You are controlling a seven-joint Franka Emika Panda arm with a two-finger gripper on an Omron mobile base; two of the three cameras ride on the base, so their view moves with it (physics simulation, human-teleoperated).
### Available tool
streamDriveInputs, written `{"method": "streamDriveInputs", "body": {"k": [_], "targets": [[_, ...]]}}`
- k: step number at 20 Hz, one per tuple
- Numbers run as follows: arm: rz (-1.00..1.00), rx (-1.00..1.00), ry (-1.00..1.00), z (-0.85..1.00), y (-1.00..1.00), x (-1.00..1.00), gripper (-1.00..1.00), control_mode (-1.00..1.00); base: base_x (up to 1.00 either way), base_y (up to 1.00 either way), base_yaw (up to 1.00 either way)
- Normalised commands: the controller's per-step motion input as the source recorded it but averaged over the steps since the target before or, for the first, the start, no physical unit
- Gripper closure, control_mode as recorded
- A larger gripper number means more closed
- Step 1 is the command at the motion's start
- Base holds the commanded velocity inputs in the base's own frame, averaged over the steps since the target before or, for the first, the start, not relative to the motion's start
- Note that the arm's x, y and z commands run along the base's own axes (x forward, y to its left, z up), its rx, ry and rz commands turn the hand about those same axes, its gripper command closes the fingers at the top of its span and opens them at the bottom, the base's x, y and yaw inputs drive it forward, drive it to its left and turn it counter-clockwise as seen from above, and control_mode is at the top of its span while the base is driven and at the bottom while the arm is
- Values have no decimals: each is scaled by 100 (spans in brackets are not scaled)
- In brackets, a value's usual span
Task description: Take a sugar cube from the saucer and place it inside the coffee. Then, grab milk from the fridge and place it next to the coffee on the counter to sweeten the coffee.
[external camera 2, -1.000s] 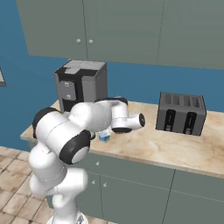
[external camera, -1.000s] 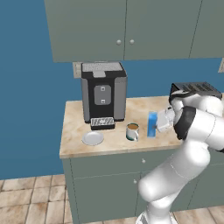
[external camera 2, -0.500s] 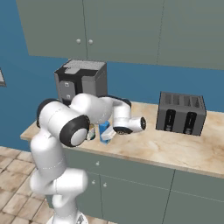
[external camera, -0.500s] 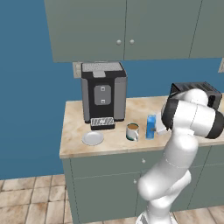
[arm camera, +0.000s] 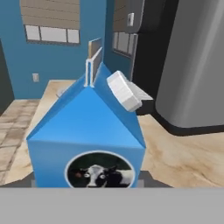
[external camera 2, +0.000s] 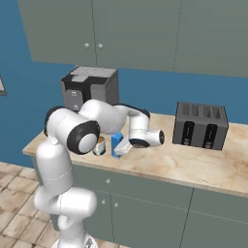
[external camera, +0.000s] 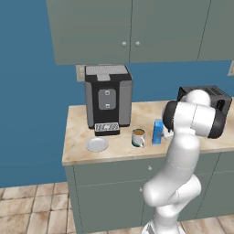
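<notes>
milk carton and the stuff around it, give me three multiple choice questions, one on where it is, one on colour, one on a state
1. Where does the milk stand?
A. on the counter, beside the coffee
B. on top of the toaster
C. on the saucer

2. What colour is the carton's body?
A. red
B. blue
C. green

3. What lies on the saucer?
A. the mug
B. a spoon
C. nothing that can be made out

Answers:
1. A: in the left base view the carton stands upright on the beige counter right next to the mug, with the toaster farther along.
2. B: the hand view shows blue sides with a round cow picture and a white cap.
3. C: the plate looks bare in front of the coffee machine.
</notes>
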Motion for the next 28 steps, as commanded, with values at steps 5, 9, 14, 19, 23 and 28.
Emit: {"method": "streamDriveInputs", "body": {"k": [5, 9, 14, 19, 23, 28], "targets": [[2, 0, 0, -7, 4, 0, -100, -100, 0, 0, 0], [0, 0, 0, 0, 0, 0, -100, -100, 0, 0, 0], [0, -1, -2, 0, 0, 0, -100, -100, 0, 0, 0], [0, -2, -8, 0, 0, -8, -100, -100, 0, 0, 0], [-1, 0, -17, 6, -3, -22, -100, -100, 0, 0, 0], [-4, -1, -26, 21, -12, -36, -100, -100, 0, 0, 0]]}}
